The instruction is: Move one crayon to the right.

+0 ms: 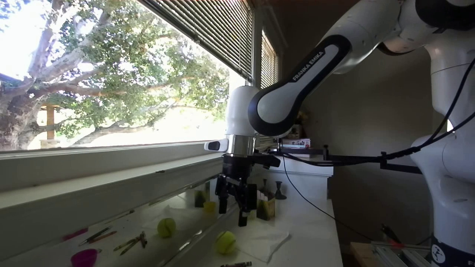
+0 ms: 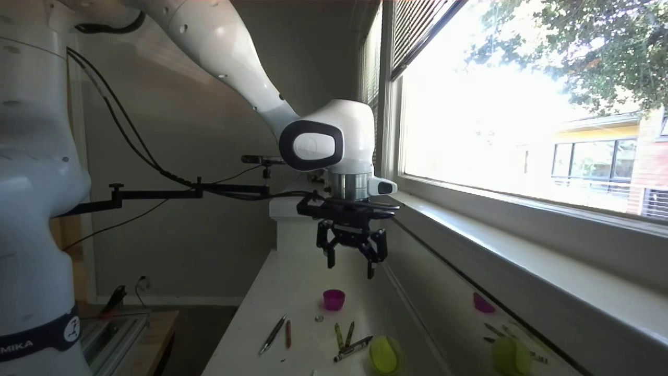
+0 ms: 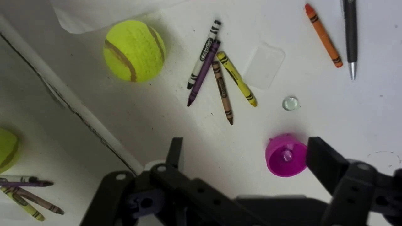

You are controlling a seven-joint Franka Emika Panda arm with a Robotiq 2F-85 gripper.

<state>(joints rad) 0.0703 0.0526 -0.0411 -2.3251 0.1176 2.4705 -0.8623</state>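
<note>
In the wrist view, a white crayon point(image 3: 201, 59) and a purple crayon point(image 3: 204, 70) lie side by side, touching. A brown crayon point(image 3: 222, 92) and a yellow crayon point(image 3: 237, 80) lie close by, fanned out. An orange crayon point(image 3: 323, 36) lies apart at the upper right; it also shows in an exterior view point(image 2: 288, 334). My gripper point(image 3: 245, 144) is open and empty, pointing down well above the white surface. It shows in both exterior views point(image 1: 232, 218) point(image 2: 350, 271). No crayon is between its fingers. In an exterior view, the crayon cluster is mostly cut off at the bottom edge point(image 1: 237, 264).
A pink cup point(image 3: 284, 160) holding a clear bead stands below the gripper. A tennis ball point(image 3: 135, 51), a glass bead point(image 3: 290, 103), a clear flat piece point(image 3: 263, 66) and a dark pen point(image 3: 350, 31) lie around. A glossy back panel point(image 2: 443, 292) mirrors them beneath the window ledge.
</note>
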